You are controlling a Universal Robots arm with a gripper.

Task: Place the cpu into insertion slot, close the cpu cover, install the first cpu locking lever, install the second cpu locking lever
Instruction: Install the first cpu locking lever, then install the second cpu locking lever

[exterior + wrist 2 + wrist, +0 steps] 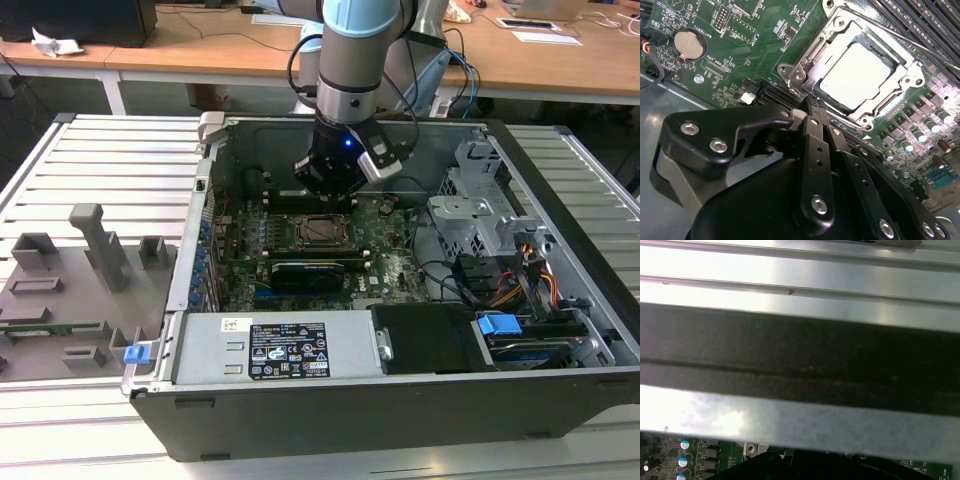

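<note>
Second wrist view gives you the best look: the cpu [858, 74] already lies in the slot [892, 64], just ahead of the hand [810, 112], and the cover [832, 42] is down around it, its window framing the pale metal top. Your hand's fingers [814, 150] are pressed together with nothing between them, their tips right at the near edge of the socket, by a lever [812, 102] that runs along that side. Whether the tips actually touch it, you cannot tell.

In the exterior view the hand [330, 205] sits low inside the case [300, 420], just above the socket [322, 231] on the board [390, 250].

Expect the lever to be a thin, stiff, springy wire: light, but it likely pushes back and could slip off smooth fingertips. Push it near its bent free end. The cover is thin plate; the chip beneath is probably fragile, so keep your force off the window.
</note>
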